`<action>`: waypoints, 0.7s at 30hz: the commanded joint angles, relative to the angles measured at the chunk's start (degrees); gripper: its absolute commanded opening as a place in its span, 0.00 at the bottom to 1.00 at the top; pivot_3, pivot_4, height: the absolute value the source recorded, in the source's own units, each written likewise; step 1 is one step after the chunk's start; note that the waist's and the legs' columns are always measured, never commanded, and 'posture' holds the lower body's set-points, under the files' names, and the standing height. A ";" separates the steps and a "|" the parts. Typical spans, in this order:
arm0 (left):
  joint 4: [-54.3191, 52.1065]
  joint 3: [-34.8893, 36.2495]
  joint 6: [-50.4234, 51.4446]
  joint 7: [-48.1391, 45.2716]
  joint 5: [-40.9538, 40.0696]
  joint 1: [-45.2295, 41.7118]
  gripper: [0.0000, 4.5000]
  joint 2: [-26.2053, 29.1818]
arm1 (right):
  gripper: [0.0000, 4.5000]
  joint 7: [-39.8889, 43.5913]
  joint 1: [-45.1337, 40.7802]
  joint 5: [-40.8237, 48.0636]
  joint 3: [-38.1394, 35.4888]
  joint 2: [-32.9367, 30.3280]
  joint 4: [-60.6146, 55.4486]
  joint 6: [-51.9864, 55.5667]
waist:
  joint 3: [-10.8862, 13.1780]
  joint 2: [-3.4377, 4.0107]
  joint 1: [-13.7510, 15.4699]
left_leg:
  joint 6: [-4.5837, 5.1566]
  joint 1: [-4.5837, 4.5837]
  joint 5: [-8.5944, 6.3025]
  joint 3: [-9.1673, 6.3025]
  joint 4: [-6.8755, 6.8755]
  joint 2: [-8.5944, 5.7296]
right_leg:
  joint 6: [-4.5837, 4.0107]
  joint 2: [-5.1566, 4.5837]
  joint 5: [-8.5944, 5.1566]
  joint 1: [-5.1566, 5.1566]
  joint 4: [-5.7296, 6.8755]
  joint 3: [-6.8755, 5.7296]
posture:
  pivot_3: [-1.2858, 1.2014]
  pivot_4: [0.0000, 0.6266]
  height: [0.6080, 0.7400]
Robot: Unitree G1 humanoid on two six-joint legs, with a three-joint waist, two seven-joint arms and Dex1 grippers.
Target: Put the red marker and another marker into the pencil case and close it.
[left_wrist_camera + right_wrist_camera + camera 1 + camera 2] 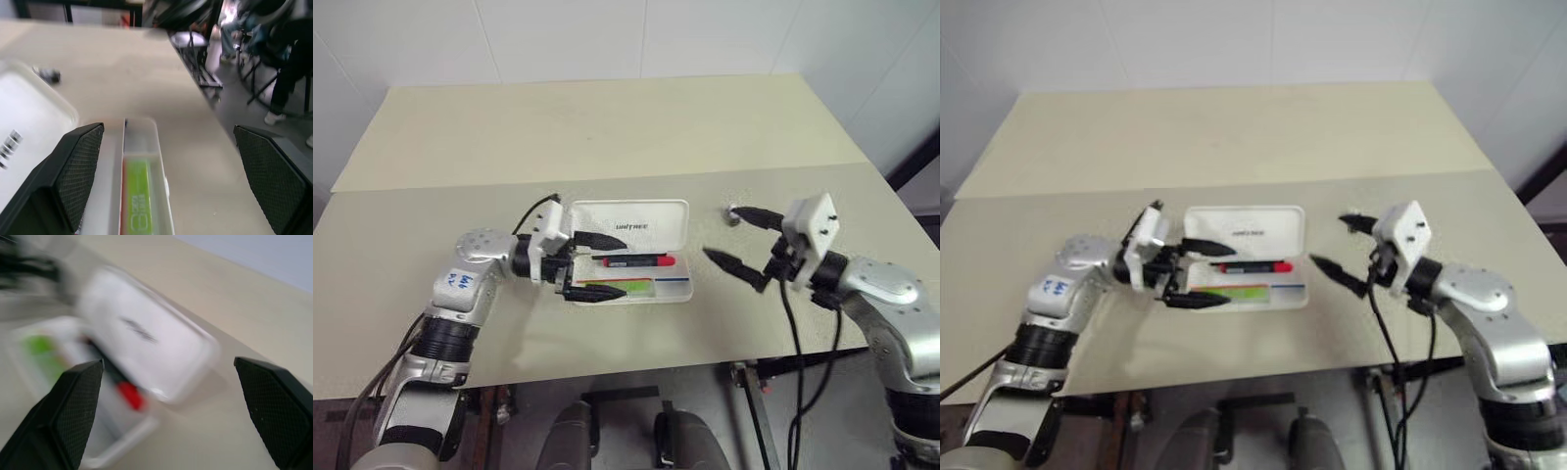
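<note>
1. I see the pencil case [636,235] lying open on the counter [607,127], its lid tipped back on the far side; I take the case as my landmark.
2. The red marker [636,261] lies inside the case's tray, along the side nearest the lid; the lime-green highlighter [628,288] lies inside too, along the tray's near edge.
3. My left hand [590,266] hovers over the case's left end, fingers spread wide and grasping nothing; one finger is above the lid hinge, the other above the highlighter.
4. My right hand [741,241] hangs just right of the case, released and empty, pointing toward it.
5. A small dark object [732,213] sits on the counter right of the case's lid.
</note>
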 commanded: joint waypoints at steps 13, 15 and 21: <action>-4.99 9.40 2.09 2.82 -3.86 0.67 0.99 7.46 | 1.00 -23.04 -11.54 -13.24 -1.48 16.14 26.37 -9.01 | 0.00 0.01 -0.16 | 0.10 -0.03 0.17 0.13 -0.16 -0.03 | 0.00 0.07 0.00 -0.10 0.00 0.05 | 0.52 0.24 1.00; -5.86 9.78 2.44 3.31 -4.24 1.08 0.99 7.87 | 1.00 -23.32 -12.71 -13.97 -1.20 16.83 29.98 -11.41 | 0.00 0.01 -0.38 | 0.10 -0.01 0.17 0.16 -0.17 -0.03 | 0.00 0.08 0.00 -0.10 0.01 0.08 | 0.52 0.24 1.00; -7.62 10.09 3.15 5.08 -4.56 1.63 1.00 7.78 | 0.87 -23.45 -17.79 -15.52 -1.62 17.32 44.02 -17.06 | 0.00 0.01 -1.44 | 0.11 0.00 0.20 0.18 -0.19 -0.02 | 0.01 0.11 0.00 -0.11 0.07 0.10 | 0.52 0.24 1.00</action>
